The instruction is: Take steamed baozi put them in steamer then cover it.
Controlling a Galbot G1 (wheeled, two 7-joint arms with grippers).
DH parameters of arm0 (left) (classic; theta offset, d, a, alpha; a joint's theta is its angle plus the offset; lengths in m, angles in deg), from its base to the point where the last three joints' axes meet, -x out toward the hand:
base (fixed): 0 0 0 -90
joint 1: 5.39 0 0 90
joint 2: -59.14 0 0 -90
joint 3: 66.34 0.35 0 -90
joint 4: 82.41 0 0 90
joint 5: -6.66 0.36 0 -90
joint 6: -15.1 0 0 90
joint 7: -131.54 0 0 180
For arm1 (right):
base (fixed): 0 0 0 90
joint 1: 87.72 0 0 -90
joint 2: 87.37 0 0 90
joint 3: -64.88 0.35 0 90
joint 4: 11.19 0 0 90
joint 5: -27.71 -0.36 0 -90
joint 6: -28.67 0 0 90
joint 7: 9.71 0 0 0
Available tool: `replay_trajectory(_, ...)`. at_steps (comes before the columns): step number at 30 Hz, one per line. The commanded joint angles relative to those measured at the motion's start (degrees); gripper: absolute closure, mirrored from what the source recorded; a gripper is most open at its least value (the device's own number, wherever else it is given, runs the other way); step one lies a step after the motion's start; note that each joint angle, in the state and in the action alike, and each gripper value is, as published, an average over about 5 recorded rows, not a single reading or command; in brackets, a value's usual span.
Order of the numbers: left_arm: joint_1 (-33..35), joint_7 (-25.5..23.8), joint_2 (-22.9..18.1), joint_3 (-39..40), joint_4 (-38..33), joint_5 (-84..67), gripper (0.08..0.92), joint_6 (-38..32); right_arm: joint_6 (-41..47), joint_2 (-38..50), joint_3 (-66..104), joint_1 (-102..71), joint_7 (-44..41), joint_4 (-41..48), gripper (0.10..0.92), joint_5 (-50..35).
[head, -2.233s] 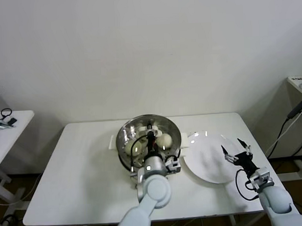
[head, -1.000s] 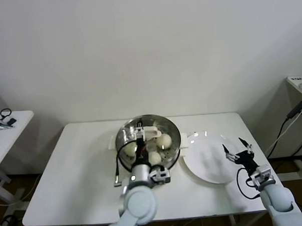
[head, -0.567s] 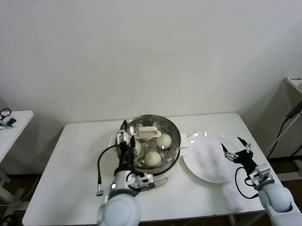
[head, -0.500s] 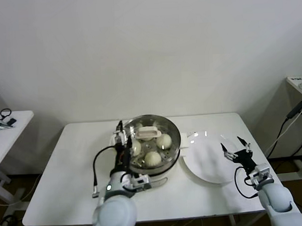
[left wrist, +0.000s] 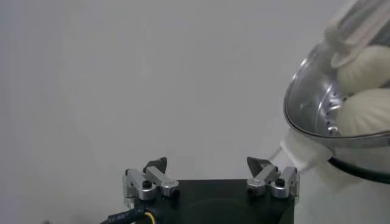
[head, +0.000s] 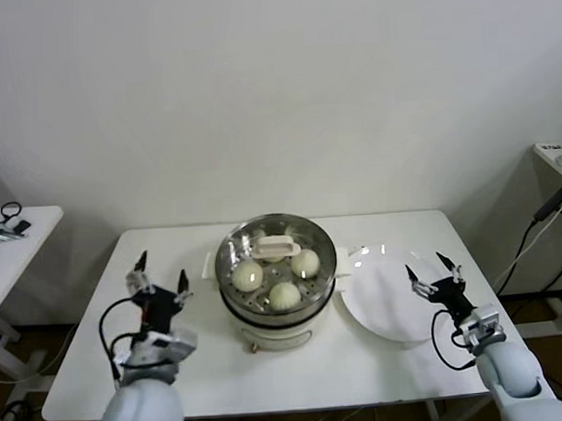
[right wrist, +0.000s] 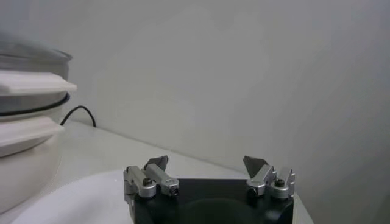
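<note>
The steamer (head: pixel 278 315) stands mid-table on its cream base. The glass cover (head: pixel 310 239) sits on it, its bar handle (head: pixel 276 247) on top. Three baozi (head: pixel 247 274) (head: pixel 305 262) (head: pixel 284 294) show through the glass; another behind the handle is mostly hidden. My left gripper (head: pixel 158 279) hangs open and empty over bare table, left of the steamer and apart from it. In the left wrist view my gripper (left wrist: pixel 207 167) has the covered steamer (left wrist: pixel 329 115) off to one side. My right gripper (head: pixel 431 271) (right wrist: pixel 207 164) stands open and empty over the far right of the plate.
A flat white plate (head: pixel 383 304) lies right of the steamer with nothing on it. A side table (head: pixel 12 245) with small items stands far left. Cables (head: pixel 543 227) hang beyond the table's right edge. A black cord (right wrist: pixel 76 114) lies behind the steamer.
My left arm has drawn back from over the steamer to the table's left side, leaving the cover resting on the pot. The right gripper has barely shifted.
</note>
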State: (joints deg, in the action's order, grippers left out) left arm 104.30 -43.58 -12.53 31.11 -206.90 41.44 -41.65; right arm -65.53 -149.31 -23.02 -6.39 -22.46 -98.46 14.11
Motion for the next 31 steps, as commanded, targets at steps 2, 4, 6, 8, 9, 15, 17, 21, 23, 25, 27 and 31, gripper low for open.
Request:
replay_trajectory(2,12.0,2.9,-5.6,-20.9,7.4,-39.0,0.177,-34.6,0.6,-1.0,0.6,-1.4,-0.2,-2.0,0.203,-0.2)
replay_trajectory(4,12.5,2.3,-6.2,-21.3,9.6,-40.3,0.177,-35.7,1.1,-1.4,0.9,-2.0,-0.4,-2.6,0.203,-0.2)
replay_trajectory(6,12.7,1.8,-6.7,-21.4,11.6,-41.0,0.177,-36.4,1.7,-1.6,1.3,-2.7,-0.6,-3.3,0.203,-0.2)
replay_trajectory(8,12.6,1.4,-7.0,-21.3,13.3,-41.4,0.177,-36.8,1.9,-1.8,1.6,-3.3,-0.8,-3.9,0.203,-0.2)
replay_trajectory(9,12.4,1.3,-7.0,-21.2,13.9,-41.4,0.177,-36.9,1.9,-1.9,1.9,-3.6,-0.9,-4.1,0.203,-0.3)
replay_trajectory(15,11.9,0.9,-7.1,-20.4,14.9,-41.3,0.177,-37.5,1.5,-2.5,2.9,-4.5,-1.0,-5.1,0.203,-2.0)
replay_trajectory(17,11.9,1.0,-7.3,-20.4,14.6,-41.5,0.177,-37.8,1.5,-2.9,3.1,-4.7,-1.0,-5.5,0.203,-2.1)
replay_trajectory(21,11.7,0.8,-7.6,-20.8,14.0,-42.1,0.177,-38.0,1.5,-3.8,3.2,-5.0,-1.0,-6.1,0.203,-2.0)
replay_trajectory(23,11.8,0.1,-7.5,-21.0,13.7,-42.7,0.177,-37.9,1.5,-4.0,3.4,-5.0,-1.0,-6.3,0.203,-2.1)
replay_trajectory(25,12.0,-0.7,-7.4,-21.1,13.6,-43.1,0.177,-37.7,1.4,-4.1,3.4,-5.0,-1.0,-6.2,0.203,-2.1)
replay_trajectory(27,12.2,-1.3,-7.3,-21.1,13.6,-43.2,0.177,-37.7,1.4,-4.0,3.5,-5.0,-1.1,-6.1,0.203,-2.1)
replay_trajectory(31,12.6,-1.8,-7.4,-21.0,13.5,-43.0,0.177,-37.7,1.3,-4.2,3.7,-5.0,-1.1,-6.2,0.203,-2.2)
